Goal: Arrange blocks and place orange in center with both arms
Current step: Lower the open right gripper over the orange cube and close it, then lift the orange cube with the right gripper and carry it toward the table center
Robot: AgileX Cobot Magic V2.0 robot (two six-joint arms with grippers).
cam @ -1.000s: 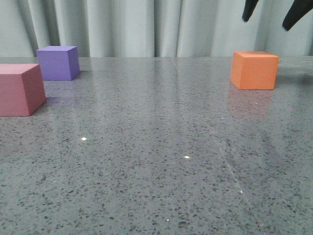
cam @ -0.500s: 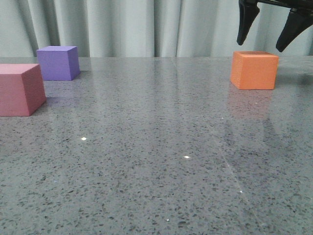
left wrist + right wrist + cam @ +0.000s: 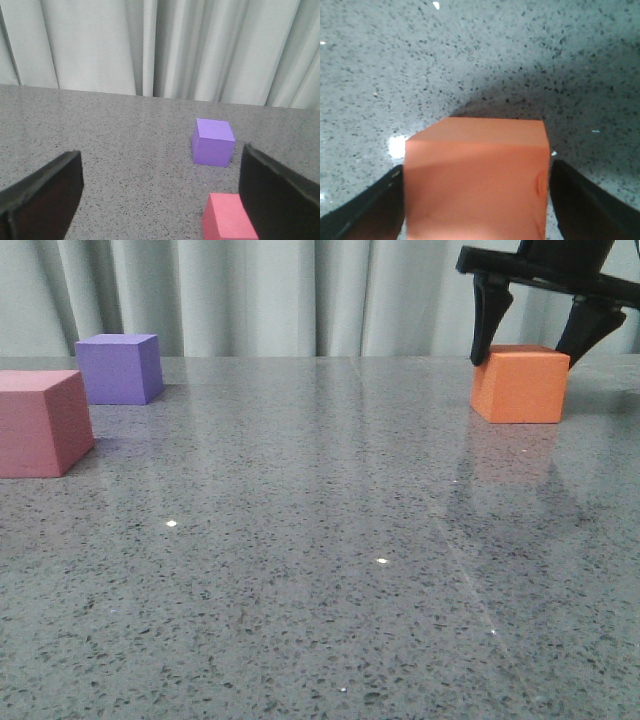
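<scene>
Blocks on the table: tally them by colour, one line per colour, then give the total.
Purple block: 1
Pinkish-red block: 1
Orange block: 1
Total: 3 blocks

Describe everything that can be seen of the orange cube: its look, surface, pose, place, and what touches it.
The orange cube is a matte, foam-like block with crisp edges and a small dent on one face in the right wrist view. It sits flat and upright on the speckled grey table, at the far right, apart from the other blocks. The right gripper is open, its fingers at either side of the cube's top; whether they touch it cannot be told.
</scene>
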